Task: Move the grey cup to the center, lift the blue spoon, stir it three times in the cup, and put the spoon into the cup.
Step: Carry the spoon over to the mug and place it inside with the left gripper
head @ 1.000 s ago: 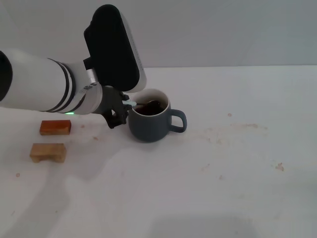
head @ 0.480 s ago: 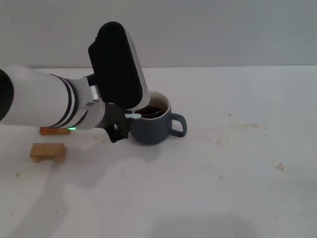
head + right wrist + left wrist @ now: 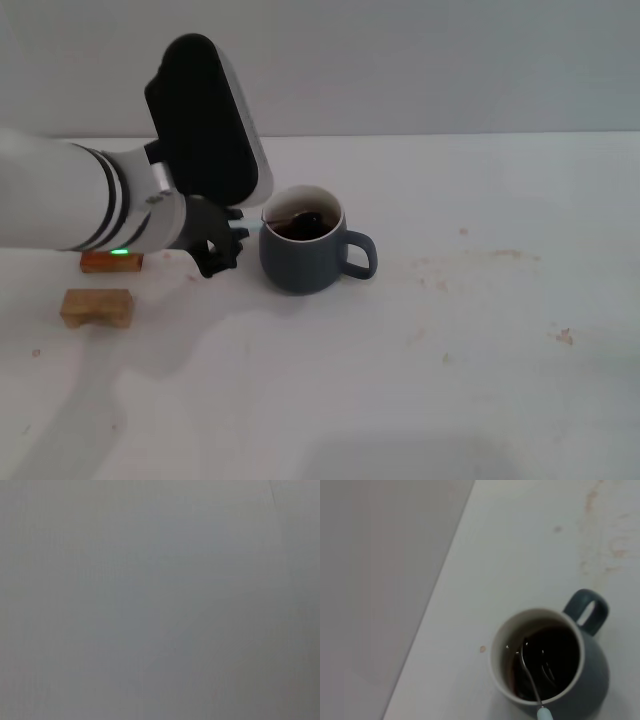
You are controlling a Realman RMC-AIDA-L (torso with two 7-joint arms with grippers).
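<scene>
Left gripper [image 3: 222,243] sits right beside the rounded slate-grey ceramic mug [image 3: 303,251], on its handle-less side, and its dark fingers are pinching the slim teaspoon with the pale blue handle [image 3: 270,222]. The spoon's long axis runs from that handle tip over the near rim, metal bowl down in dark liquid. The right gripper isn't visible anywhere.

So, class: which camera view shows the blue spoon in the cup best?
The left wrist view: it looks straight down into the grey cup, showing the blue spoon from bowl to the start of its handle. The head view shows it small and oblique; the right wrist view shows nothing of it.
</scene>
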